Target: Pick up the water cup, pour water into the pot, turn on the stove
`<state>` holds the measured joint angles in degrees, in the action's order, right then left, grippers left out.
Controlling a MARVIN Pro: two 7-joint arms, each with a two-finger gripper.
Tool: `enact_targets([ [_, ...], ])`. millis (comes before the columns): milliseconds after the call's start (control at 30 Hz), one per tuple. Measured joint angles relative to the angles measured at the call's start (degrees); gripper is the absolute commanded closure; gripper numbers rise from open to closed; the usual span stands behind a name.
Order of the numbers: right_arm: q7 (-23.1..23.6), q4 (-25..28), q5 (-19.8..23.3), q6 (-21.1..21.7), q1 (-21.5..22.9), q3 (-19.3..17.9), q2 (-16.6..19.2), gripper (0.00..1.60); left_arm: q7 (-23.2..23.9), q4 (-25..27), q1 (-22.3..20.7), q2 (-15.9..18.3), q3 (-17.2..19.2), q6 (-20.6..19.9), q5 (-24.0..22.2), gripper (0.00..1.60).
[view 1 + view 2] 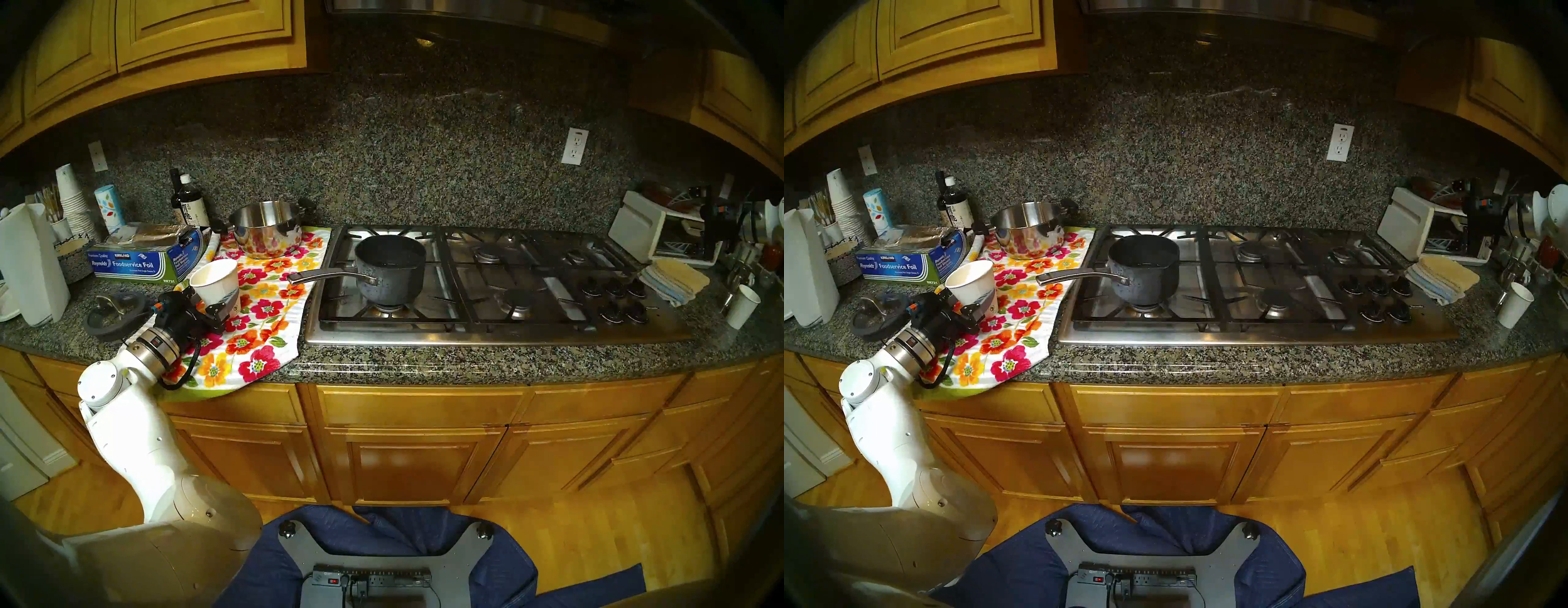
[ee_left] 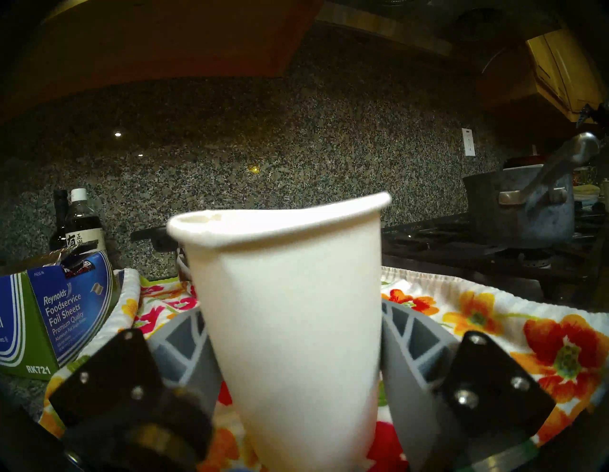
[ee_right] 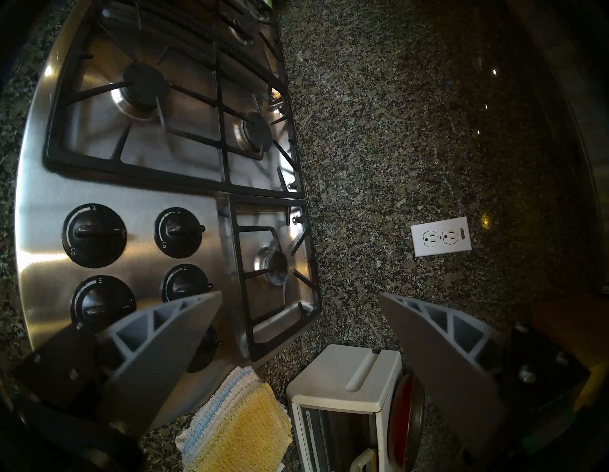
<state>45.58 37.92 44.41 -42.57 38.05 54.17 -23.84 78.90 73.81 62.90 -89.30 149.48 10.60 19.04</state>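
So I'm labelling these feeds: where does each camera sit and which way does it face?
Head pair: high up, looking down at the counter and stove; left arm and base show.
Left wrist: low, level, facing the backsplash; its fingers clamp the cup.
Right wrist: above the stove's right end, looking down; open fingers.
Shared: the pot shows in head and left wrist views.

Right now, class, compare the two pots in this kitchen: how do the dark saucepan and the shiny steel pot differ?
The dark saucepan is speckled grey-black; the shiny steel pot is mirror-bright. The saucepan has one long handle, the steel pot two short black side handles. The saucepan stands on the stove grate, the steel pot on the flowered towel. Both are upright and lidless.
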Motion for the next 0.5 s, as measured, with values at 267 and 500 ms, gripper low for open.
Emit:
enact_targets([
  [267,-0.01,0.0,0.0,0.0,0.0,0.0,0.0,0.0,1.12,0.08,1.12,0.35,-0.29,1.86,0.28,0.0],
  [500,-0.01,0.0,0.0,0.0,0.0,0.0,0.0,0.0,1.72,1.32,1.82,0.26,-0.51,2.83,0.49,0.0],
])
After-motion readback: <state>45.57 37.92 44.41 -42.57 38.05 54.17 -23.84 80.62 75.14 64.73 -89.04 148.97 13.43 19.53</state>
